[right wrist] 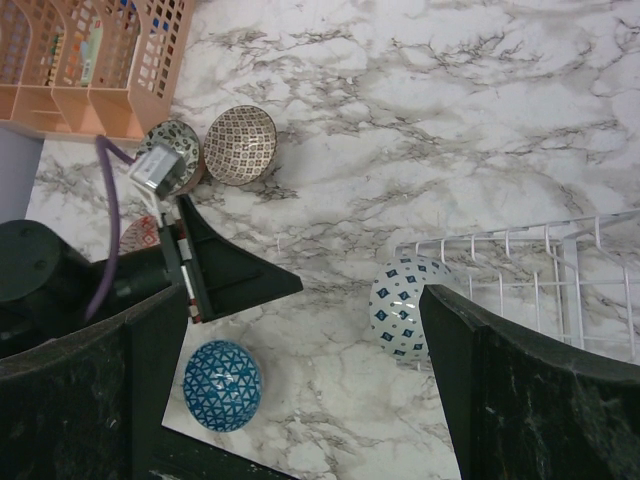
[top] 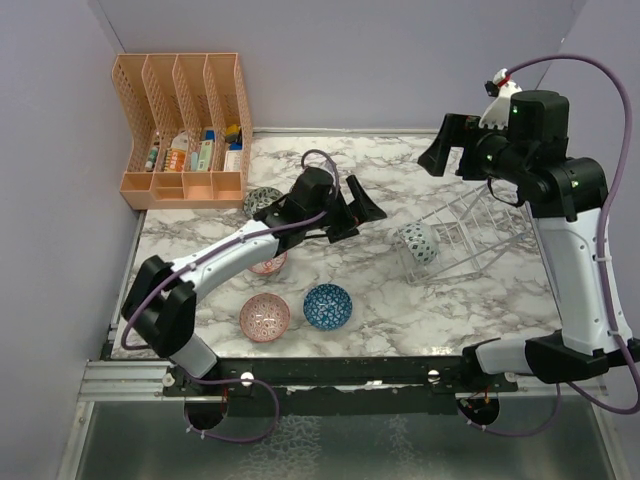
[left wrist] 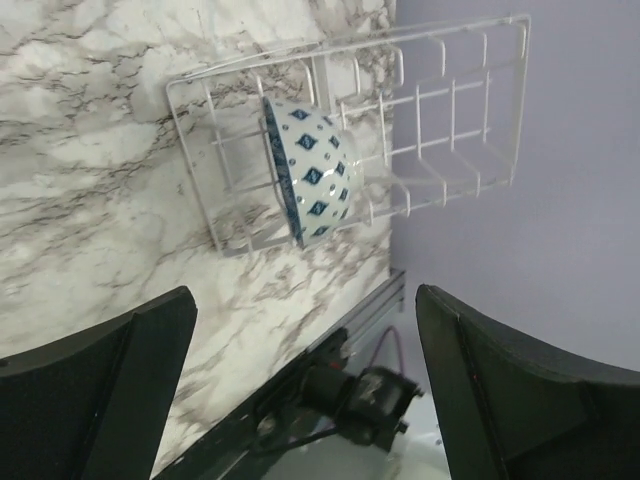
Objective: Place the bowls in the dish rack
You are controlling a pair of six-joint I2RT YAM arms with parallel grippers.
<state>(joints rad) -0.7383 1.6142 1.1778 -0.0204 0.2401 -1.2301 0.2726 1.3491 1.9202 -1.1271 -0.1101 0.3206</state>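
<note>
The left gripper point(top: 360, 218) and the right gripper point(top: 450, 160) both gape wide, holding nothing, while 1 bowl point(top: 417, 245) stands on edge in the rack point(top: 475, 232) near the table's point(top: 400, 310) right edge.

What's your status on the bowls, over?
Open, empty: left gripper, right gripper. One bowl in rack; five loose bowls on table. Nothing blocking rack.
</note>
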